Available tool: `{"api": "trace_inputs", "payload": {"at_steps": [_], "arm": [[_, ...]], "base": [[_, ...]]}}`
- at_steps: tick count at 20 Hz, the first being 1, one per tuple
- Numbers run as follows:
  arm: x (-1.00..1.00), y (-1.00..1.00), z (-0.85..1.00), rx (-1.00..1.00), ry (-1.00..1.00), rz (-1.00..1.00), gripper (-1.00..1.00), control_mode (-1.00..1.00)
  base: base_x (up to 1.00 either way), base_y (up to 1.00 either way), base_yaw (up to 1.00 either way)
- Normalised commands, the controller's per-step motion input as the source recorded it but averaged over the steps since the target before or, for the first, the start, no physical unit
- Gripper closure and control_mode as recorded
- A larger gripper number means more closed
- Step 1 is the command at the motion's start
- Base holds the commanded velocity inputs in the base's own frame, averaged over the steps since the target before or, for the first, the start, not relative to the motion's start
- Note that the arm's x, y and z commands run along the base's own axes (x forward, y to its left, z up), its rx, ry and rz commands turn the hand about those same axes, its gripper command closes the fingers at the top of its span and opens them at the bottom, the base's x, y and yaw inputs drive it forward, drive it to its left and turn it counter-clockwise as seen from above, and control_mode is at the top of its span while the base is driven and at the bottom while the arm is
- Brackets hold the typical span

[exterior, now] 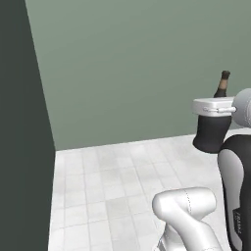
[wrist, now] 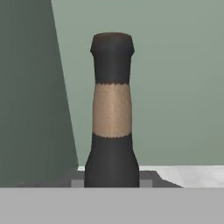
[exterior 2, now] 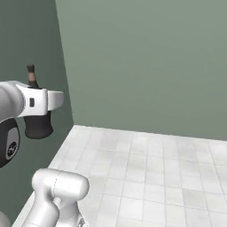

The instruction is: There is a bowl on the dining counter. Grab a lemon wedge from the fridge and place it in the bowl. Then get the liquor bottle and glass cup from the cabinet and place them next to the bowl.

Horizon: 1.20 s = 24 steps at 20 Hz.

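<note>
The pincer is clamped on the liquor bottle, which sits right between its tips with its neck rising straight ahead of the hand. In the base views the bottle stands upright, carried above the tiled floor. Beyond is the green wall; no tabletop or bowl lies ahead, so the base probably must turn first.

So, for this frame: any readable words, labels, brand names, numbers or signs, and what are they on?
None readable.
Liquor bottle: its tan neck band is plain, with no lettering.
Robot arm: a small vertical mark on the dark link, too small and blurred to read.
Robot arm in the right base view: a small round emblem on the dark joint, too blurred to read.
Wall and tiled floor: no signs or text.
</note>
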Motion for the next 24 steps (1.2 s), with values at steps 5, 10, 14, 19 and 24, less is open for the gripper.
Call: {"api": "trace_inputs", "payload": {"at_steps": [5,10,14,19,24], "arm": [[0.0,0.0,0.0,0.0,0.0,0.0,1.0,1.0],[0.0,0.0,0.0,0.0,0.0,0.0,1.0,1.0],[0.0,0.0,0.0,0.0,0.0,0.0,1.0,1.0],[0.0,0.0,0.0,0.0,0.0,0.0,1.0,1.0],[0.0,0.0,0.0,0.0,0.0,0.0,1.0,1.0]], "base": [[1.0,-0.06,-0.39],[0.95,-0.03,-0.43],[0.88,-0.02,-0.46],[0.81,-0.03,-0.48],[0.76,-0.05,-0.5]]}}
